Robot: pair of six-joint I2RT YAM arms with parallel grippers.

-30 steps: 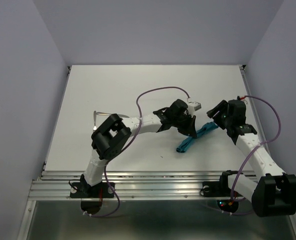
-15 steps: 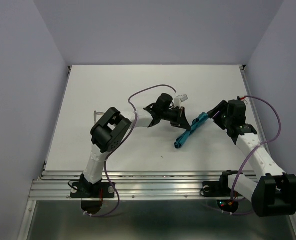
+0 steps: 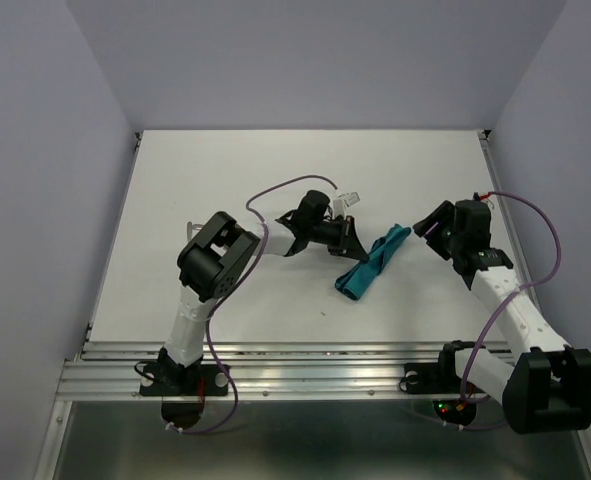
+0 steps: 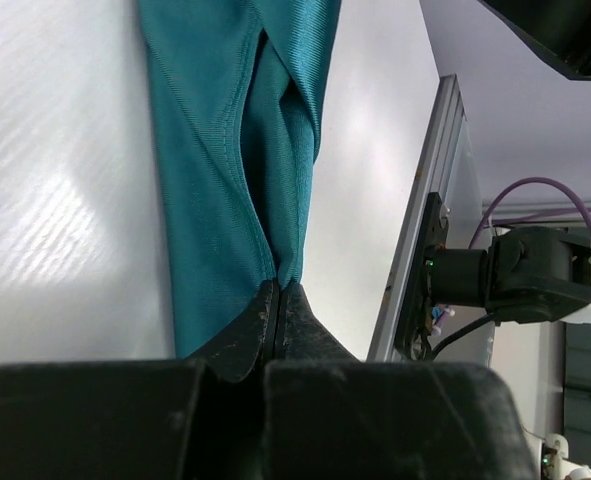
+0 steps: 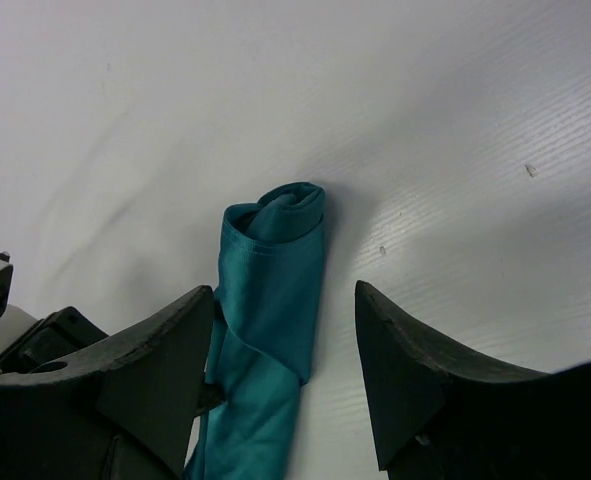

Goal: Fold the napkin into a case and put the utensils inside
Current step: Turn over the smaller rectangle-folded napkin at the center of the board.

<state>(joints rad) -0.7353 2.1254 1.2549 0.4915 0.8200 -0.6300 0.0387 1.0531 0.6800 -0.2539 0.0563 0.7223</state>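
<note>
Dragged napkin (image 3: 372, 262) toward frame ctr w/ left gripper (image 4: 278, 300) pinched on it, right gripper (image 5: 280, 292) open, empty at upper-right end; still twisted strip, fold not done.

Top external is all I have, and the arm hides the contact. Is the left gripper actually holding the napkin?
Observer: Yes. The left wrist view shows the left gripper shut, pinching a gathered edge of the napkin.
Operator: And the right one?
Observer: The right gripper is open; its wrist view shows the napkin's rolled end in the gap, lying on the table.
Operator: Is the cloth flat?
Observer: No. Up close it is bunched into long lengthwise folds.
</note>
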